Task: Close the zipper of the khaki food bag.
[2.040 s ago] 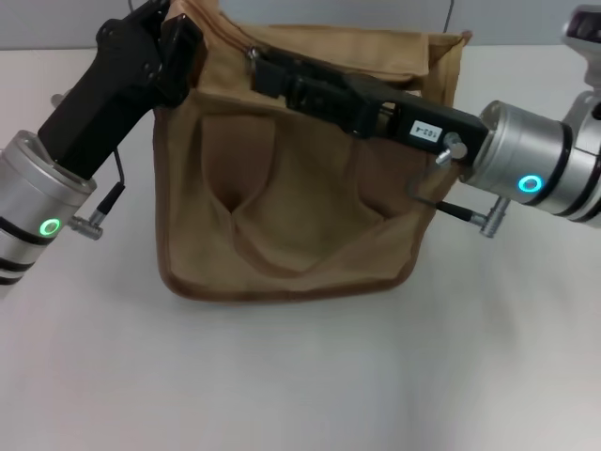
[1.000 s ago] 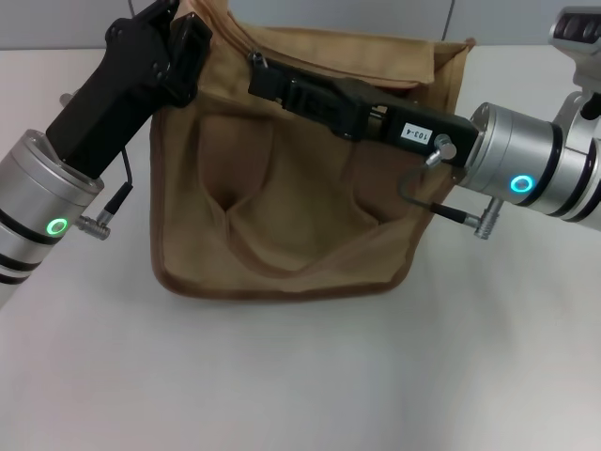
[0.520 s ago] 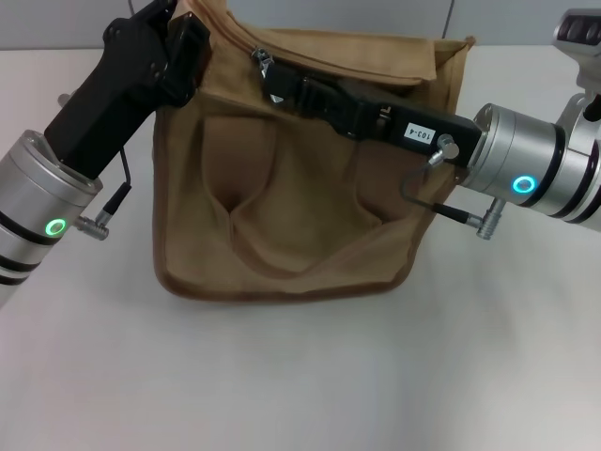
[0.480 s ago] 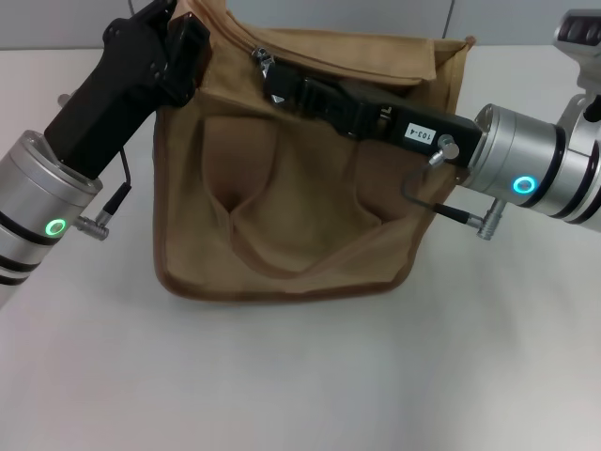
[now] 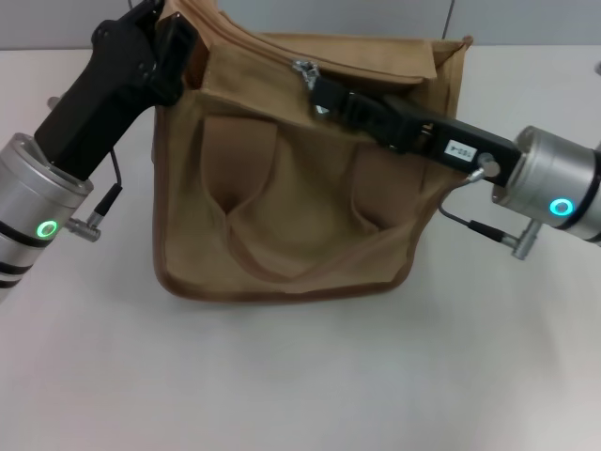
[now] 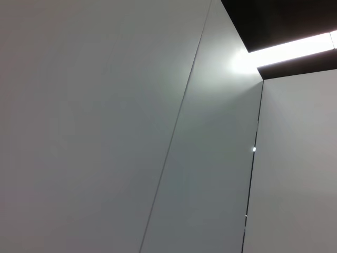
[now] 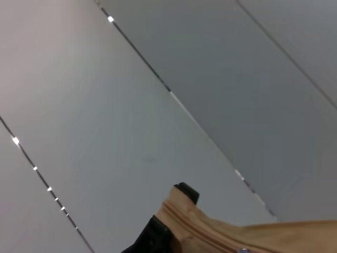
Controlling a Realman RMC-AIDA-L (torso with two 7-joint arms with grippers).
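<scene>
The zipper (image 5: 282,56) ran along the top of the khaki food bag (image 5: 291,188), its silver pull tab (image 5: 305,68) sitting at the tips of the right gripper (image 5: 317,86), roughly midway along the track. The fingers looked drawn together on or right against the tab, though contact itself could not be confirmed from the head view; cannot tell for certain. Judged handling: the tab was small, hard and shiny, likely slippery, so a pinch square on its flat faces would serve best; the track was flexible and would buckle unless held taut. The bag was soft canvas, light, slumping, handles drooped over the front pocket; it would drag along the tabletop (image 5: 300,376) if pulled unbraced. The left gripper (image 5: 174,42) sat at the bag's top corner on the robot's left, well apart from the tab, seemingly clamped on the fabric edge there as an anchor; its fingers were out of the head view's frame, but the right wrist view showed them on either side of the corner. Right wrist view showed only a strip of tan fabric edge with dark fingers on either side of it, wall panels beyond. Left wrist view showed bare wall only.
</scene>
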